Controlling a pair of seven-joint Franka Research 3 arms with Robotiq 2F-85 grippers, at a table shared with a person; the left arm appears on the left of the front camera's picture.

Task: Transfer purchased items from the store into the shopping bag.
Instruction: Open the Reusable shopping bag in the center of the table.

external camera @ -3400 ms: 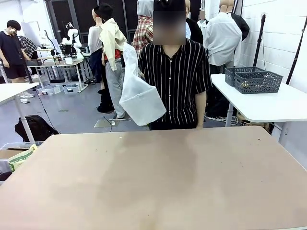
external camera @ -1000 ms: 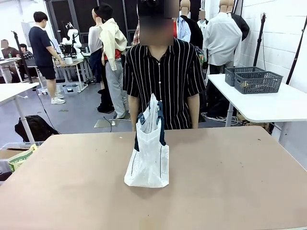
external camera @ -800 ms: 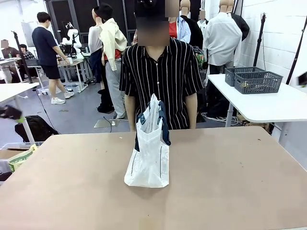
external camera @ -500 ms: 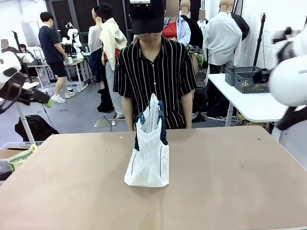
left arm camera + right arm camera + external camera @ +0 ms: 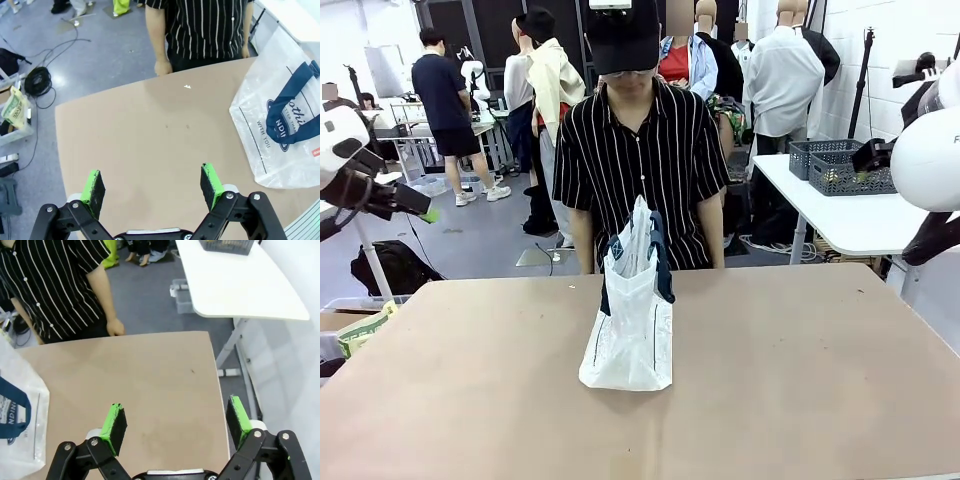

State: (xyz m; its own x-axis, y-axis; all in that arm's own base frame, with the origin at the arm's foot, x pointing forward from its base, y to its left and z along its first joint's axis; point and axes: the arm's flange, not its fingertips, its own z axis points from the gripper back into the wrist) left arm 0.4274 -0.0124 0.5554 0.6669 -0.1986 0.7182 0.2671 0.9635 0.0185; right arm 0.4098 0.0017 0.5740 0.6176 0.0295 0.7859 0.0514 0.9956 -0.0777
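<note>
- The shopping bag stands upright on the table, near its middle and directly in front of the person.
- The bag is translucent white plastic. Its navy handles droop over the top and down the sides.
- In the left wrist view, the bag's round dark logo and a small red tag face the camera.
- The bag's mouth is bunched together at the top, so its contents cannot be told.
- The person wears a black striped shirt and stands at the table's far edge, with both arms hanging down and one hand just beyond the edge.
- The left gripper is raised above the left part of the table, well apart from the bag. Its fingers are spread wide with nothing between the green pads.
- The right gripper is raised above the right part of the table. Its fingers are likewise spread wide and hold nothing.
- A white side table stands to the right and carries two dark lattice baskets. They possibly hold small items, but the view is too distant to confirm.
</note>
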